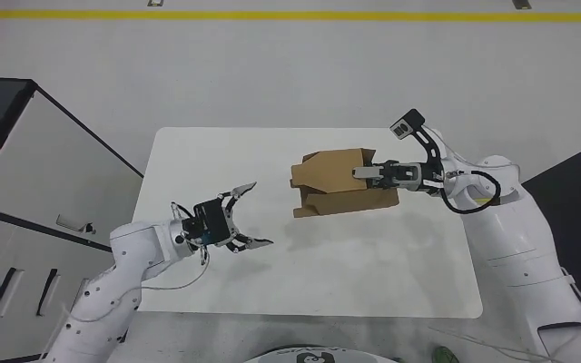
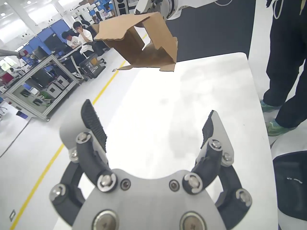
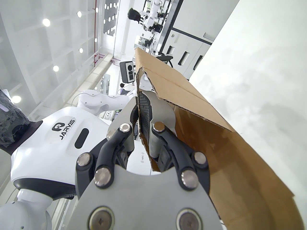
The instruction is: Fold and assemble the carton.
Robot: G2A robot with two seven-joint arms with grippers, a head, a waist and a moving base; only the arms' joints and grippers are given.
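Observation:
A brown cardboard carton (image 1: 338,181) hangs partly opened above the white table (image 1: 363,272), right of centre, its flaps loose. My right gripper (image 1: 361,171) is shut on the carton's upper wall from the right side; in the right wrist view its fingers (image 3: 144,106) pinch the cardboard edge of the carton (image 3: 215,140). My left gripper (image 1: 250,216) hovers over the table's left part, open, with nothing between its fingers (image 2: 93,123). From the left wrist the carton (image 2: 144,44) is seen farther off, raised above the table, with its open end facing this camera.
A grey cabinet (image 1: 45,181) stands to the left of the table. A person's dark trouser legs (image 2: 285,60) stand beside the table's edge. Bare table surface lies between my left gripper and the carton.

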